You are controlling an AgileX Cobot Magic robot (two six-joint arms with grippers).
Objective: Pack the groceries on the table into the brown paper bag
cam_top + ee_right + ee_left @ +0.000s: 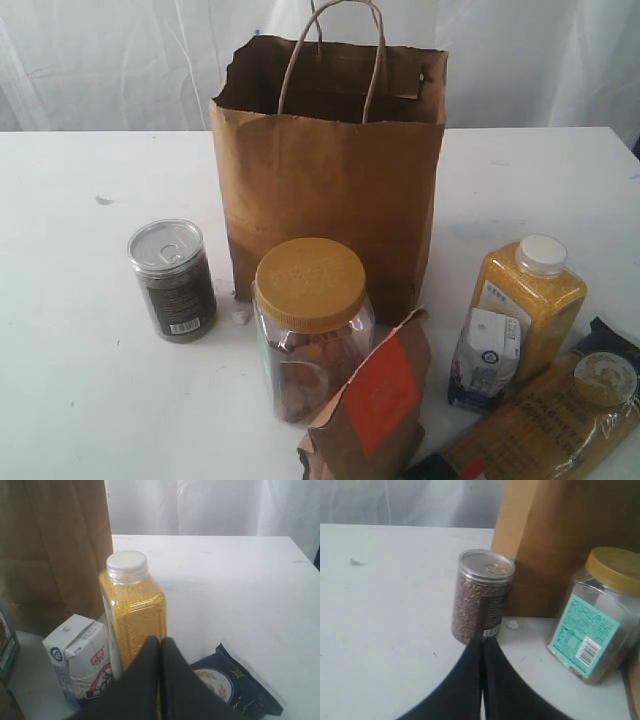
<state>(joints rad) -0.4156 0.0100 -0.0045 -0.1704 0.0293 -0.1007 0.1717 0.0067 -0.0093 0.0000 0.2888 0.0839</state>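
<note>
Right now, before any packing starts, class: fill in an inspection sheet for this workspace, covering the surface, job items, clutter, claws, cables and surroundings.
Surface: white table, a few small marks.
Job's things: brown paper bag stands open at the back. In front of it, all on the table, are the can, jar, pouch, carton, bottle and spaghetti packet.
Clutter: small white scrap by the bag's base.
Claws: left claw shut, empty, facing the can. Right claw shut, empty, facing the bottle.
Cables: nothing seen.
Surroundings: white curtain behind the table.
</note>
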